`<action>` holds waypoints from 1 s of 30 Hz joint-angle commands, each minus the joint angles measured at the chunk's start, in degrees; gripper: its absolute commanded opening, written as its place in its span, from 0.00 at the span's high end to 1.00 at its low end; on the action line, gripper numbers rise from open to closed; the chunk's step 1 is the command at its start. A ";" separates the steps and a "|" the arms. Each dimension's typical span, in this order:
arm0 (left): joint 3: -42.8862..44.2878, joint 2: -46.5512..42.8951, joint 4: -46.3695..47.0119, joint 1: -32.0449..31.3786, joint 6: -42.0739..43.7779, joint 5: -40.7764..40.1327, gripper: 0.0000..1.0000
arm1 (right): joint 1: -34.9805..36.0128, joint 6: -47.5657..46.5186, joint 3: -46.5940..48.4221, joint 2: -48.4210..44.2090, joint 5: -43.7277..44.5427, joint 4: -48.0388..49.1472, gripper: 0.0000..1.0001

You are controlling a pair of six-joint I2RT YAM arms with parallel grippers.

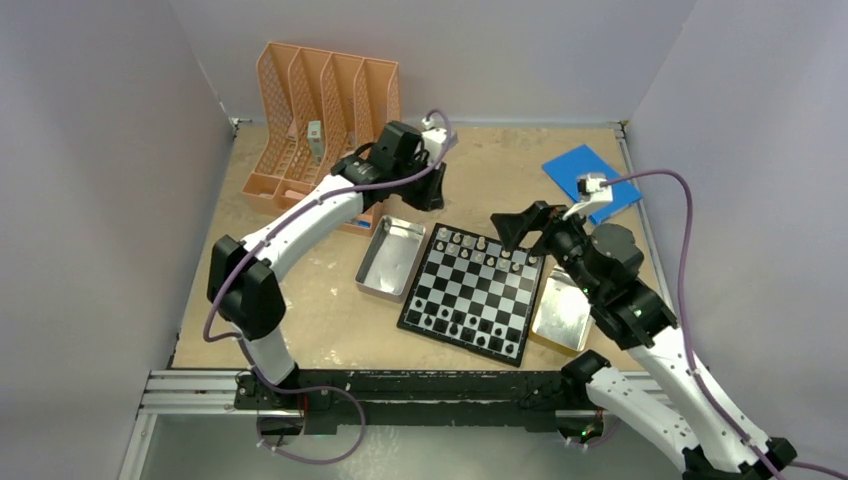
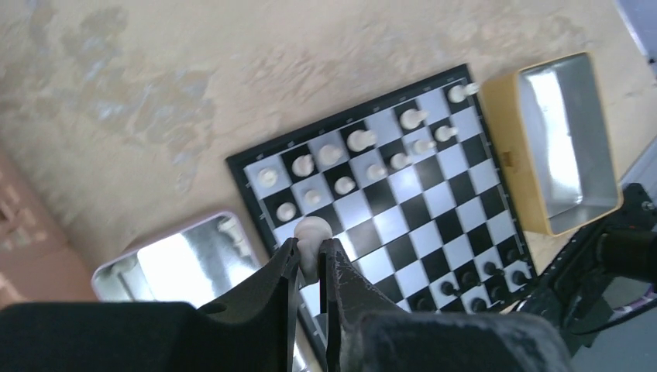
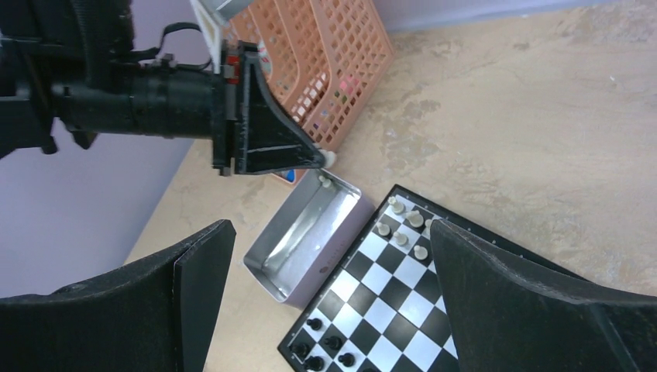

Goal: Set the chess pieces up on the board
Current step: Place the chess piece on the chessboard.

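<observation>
The board (image 1: 480,290) lies mid-table between two tins. Several white chess pieces (image 1: 480,245) stand on its far rows and several black ones (image 1: 455,322) on its near rows. My left gripper (image 2: 311,246) is shut on a white pawn (image 2: 313,230), held in the air above the board's far left corner (image 2: 256,167), next to the silver tin (image 1: 390,258). One white piece (image 2: 228,226) lies in that tin. My right gripper (image 3: 329,229) hangs open over the board's far right side (image 1: 512,228), with nothing between its fingers.
A yellow-sided tin (image 1: 562,312) sits against the board's right edge. An orange file rack (image 1: 320,110) stands at the back left, close behind the left arm. A blue flat piece (image 1: 590,178) lies at the back right.
</observation>
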 commanded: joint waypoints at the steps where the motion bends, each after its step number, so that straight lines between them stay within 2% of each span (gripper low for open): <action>1: 7.67 3.42 -0.44 -3.69 -1.59 1.34 0.93 | -0.23 0.60 3.22 -4.14 1.32 -0.68 0.01; 16: 24.42 22.09 2.45 -14.72 -5.85 -3.20 0.94 | -0.28 -0.53 8.41 -14.33 6.77 -6.56 0.01; 30: 27.33 30.38 8.70 -19.72 -2.97 -10.06 0.96 | -0.27 0.09 9.04 -17.02 8.28 -6.04 0.01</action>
